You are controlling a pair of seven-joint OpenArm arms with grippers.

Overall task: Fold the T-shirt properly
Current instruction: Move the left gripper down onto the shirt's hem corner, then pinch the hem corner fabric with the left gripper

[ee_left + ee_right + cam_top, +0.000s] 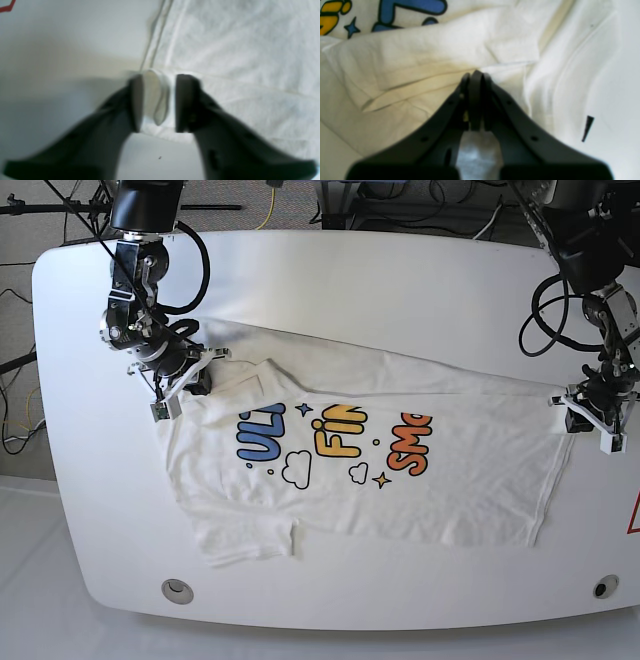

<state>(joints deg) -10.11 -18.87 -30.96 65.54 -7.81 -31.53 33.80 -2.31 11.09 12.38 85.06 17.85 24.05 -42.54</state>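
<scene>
The white T-shirt [450,500] lies spread across the table, print side up, with blue, yellow and orange lettering. At its right end, my left gripper [585,420] sits on the hem corner. The left wrist view shows a bunched fold of hem [160,100] filling the gap between the jaws of the left gripper [158,102]. At the shirt's upper left, my right gripper [185,380] is at the shoulder area. In the right wrist view the right gripper [476,75] is shut, its tips pinching a raised fold of T-shirt [420,57] beside the blue letters.
The white table [350,270] has rounded corners and two round holes [177,588] near its front edge. A red tape mark [634,515] sits at the right edge, close to the left arm. Cables hang behind the table.
</scene>
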